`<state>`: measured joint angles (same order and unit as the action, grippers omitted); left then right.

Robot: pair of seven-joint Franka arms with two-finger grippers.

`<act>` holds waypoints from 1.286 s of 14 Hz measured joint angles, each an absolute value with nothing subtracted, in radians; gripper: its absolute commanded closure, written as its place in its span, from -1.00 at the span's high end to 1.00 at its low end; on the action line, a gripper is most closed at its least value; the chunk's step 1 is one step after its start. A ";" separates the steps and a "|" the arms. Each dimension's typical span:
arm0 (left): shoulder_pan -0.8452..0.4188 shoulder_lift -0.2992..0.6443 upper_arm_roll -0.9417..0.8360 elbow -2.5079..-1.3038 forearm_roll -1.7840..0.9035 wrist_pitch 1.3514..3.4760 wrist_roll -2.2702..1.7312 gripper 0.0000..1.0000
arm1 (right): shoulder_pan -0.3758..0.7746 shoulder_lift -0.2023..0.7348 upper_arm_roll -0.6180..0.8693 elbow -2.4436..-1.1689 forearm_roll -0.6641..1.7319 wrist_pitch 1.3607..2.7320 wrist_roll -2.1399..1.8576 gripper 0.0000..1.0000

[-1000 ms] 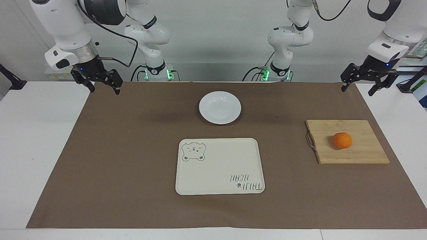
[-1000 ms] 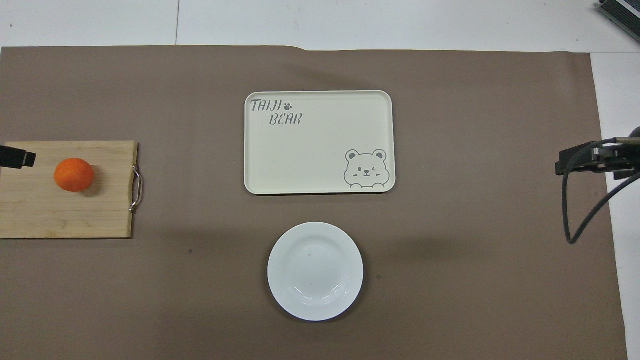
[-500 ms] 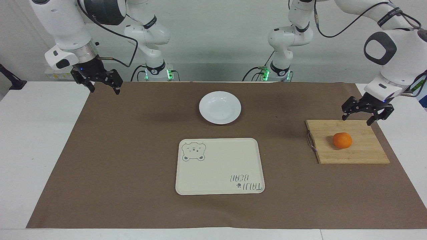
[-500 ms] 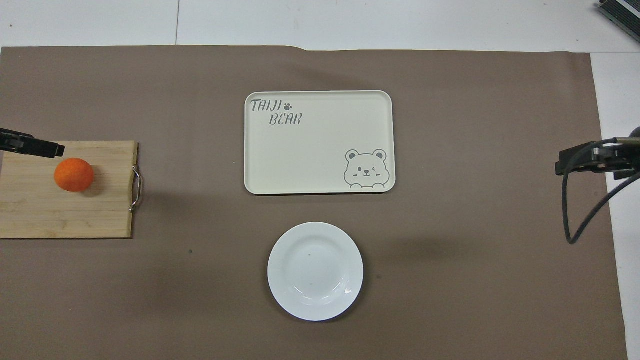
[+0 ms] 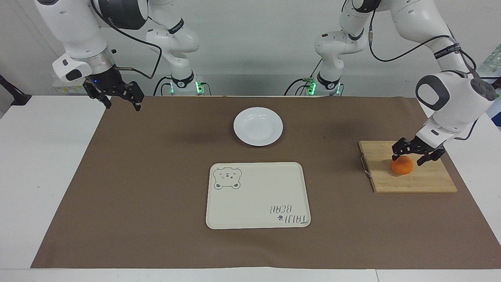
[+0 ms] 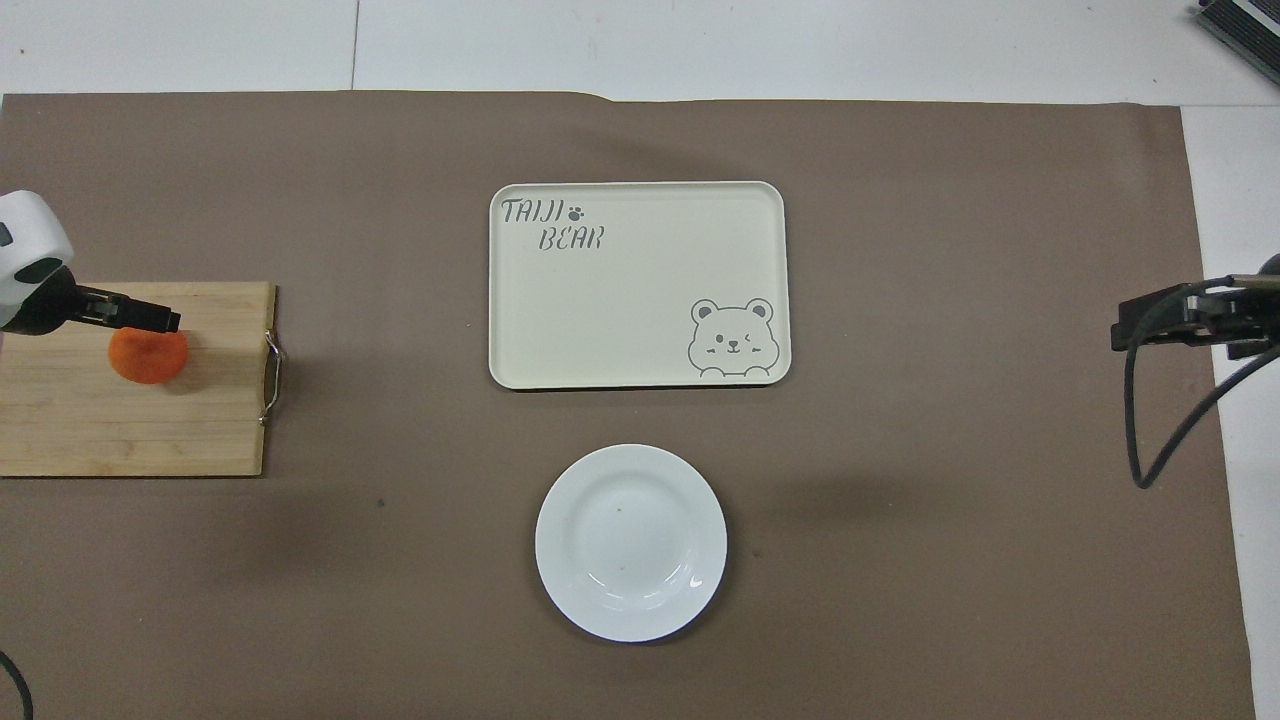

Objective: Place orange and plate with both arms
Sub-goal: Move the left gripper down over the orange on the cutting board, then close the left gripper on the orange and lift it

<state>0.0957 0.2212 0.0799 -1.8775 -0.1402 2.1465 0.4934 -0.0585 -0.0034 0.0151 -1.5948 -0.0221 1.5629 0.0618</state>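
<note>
Counter: brown mat, cream tray at centre.

Plate: nearer the robots than the tray, bare. Judged rigid, glossy, breakable; the rim is the only hold, and slippery.

Board: toward the left arm's end, carrying the orange. Judged light, slightly yielding, apt to roll; grip across its middle.

Left gripper: low over the orange, jaws apart above its top; no contact yet.

Right gripper: waiting over the mat's side edge, jaws apart, empty.

Robotics lab: two white arms bench-mounted, brown mat, bare wall.
</note>
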 measured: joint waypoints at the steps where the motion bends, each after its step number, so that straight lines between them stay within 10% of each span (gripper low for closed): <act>1: 0.098 0.222 0.080 -1.903 -0.141 2.179 0.493 1.00 | -0.059 -0.003 0.015 -1.595 -0.022 1.563 0.062 1.00; 12: 0.149 0.258 0.078 -2.002 -0.178 2.304 0.483 1.00 | -0.059 -0.003 0.015 -1.595 -0.022 1.563 0.062 1.00; 15: 0.149 0.258 0.076 -2.009 -0.181 2.305 0.472 -0.99 | -0.059 -0.003 0.015 -1.595 -0.022 1.563 0.062 1.00; 18: 0.149 0.252 0.078 -2.008 -0.182 2.305 0.473 -1.00 | -0.059 -0.003 0.015 -1.595 -0.022 1.563 0.062 1.00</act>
